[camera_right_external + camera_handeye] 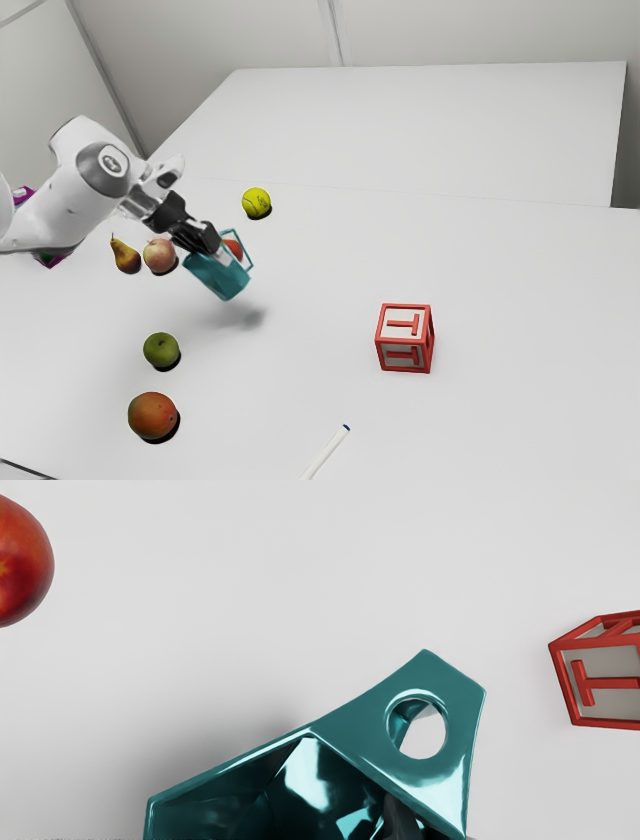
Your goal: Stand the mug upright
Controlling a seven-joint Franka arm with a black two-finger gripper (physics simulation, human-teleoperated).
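Exterior view: the black gripper (pixel 221 252) has the teal mug (pixel 222 280) in its hold above the white table (pixel 310 390), the mug is tilted and its shadow lies apart below it, while the red-framed block (pixel 405 340) stands toward the exterior view's right and the tennis ball (pixel 257 202) rests farther back. Wrist view: one dark finger (pixel 400 822) is inside the mug, close to the handle, and the fingers are closed on the thin wall, with only little opening between them; a red fruit (pixel 22 565) lies well apart from the mug.
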